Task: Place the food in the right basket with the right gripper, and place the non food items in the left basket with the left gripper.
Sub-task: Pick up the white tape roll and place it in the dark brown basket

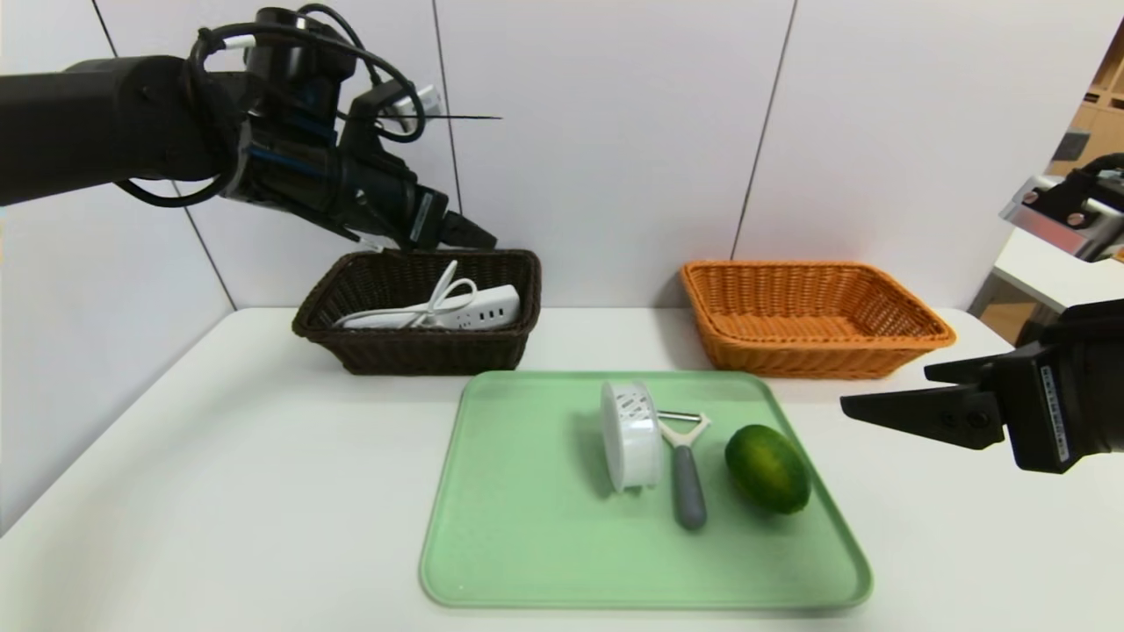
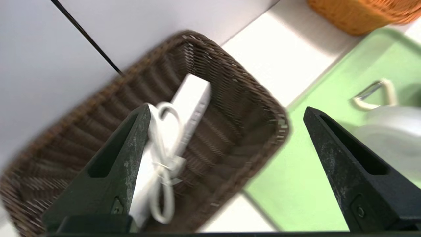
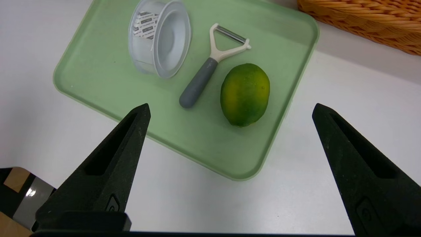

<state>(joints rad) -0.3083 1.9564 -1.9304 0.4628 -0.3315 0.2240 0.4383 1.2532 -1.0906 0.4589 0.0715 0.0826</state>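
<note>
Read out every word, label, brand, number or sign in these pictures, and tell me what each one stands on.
No text can be read for certain.
White tape roll: a label with rows of small boxed print, too small to read.
Right gripper, beside the tray: a pale strip with fine marks on its body, too small to read.
Power strip in the dark basket: small marks by its sockets, too small to read.

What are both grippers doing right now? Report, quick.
Left gripper: open, holding nothing, above the dark basket.
Right gripper: open, empty, beside the green tray.
</note>
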